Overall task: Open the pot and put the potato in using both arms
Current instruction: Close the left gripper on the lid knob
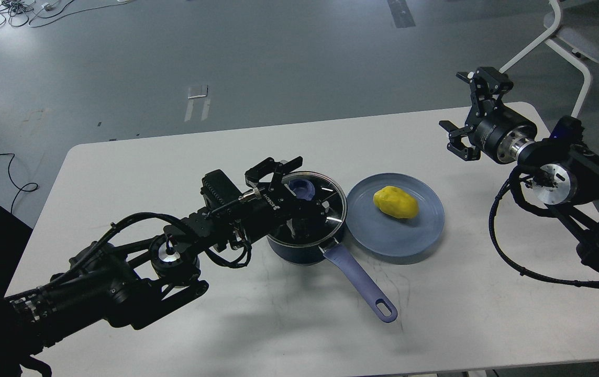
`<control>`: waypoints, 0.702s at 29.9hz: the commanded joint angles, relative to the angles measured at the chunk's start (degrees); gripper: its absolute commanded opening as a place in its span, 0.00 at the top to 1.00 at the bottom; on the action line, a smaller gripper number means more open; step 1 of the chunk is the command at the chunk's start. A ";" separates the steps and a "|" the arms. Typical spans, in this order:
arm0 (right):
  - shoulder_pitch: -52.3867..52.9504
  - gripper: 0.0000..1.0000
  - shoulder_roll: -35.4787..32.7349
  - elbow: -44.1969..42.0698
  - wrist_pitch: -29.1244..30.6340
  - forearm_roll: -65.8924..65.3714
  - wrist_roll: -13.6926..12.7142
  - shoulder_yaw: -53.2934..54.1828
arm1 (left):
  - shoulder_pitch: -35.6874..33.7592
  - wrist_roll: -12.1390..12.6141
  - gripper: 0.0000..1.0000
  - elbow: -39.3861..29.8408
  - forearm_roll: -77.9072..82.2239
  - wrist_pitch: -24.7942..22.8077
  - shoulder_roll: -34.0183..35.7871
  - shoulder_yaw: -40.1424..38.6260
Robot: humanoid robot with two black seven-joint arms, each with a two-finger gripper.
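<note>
Head view, contents of a white table [174, 335]: one dark saucepan [299, 250] near the centre, long lavender handle [359, 285] pointing toward the near right, glass lid [325, 196] with a blue knob [302, 188] on top, lid not yet lifted. One blue-grey plate [420, 233] just beside the pan on its right, rim close to or touching it. One yellow potato [395, 202] lying on the plate, untouched. Left gripper [285, 168] over the lid on its left side, fingers spread apart near the knob, holding nothing that shows; whether a fingertip touches the lid cannot be told. Right gripper [462, 112] raised well apart from the plate at the far right, fingers wide open and empty. Step in hand, as judged: opening the pan, early in the task. Next move calls for the left fingers to straddle and close on the knob, then a straight lift clear of the rim; the right arm must then descend to the potato.
</note>
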 commanded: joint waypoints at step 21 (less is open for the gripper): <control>0.00 0.00 0.00 -0.24 0.00 0.00 0.44 -0.53 | -0.73 -0.16 0.01 1.72 -0.15 0.00 -0.11 2.03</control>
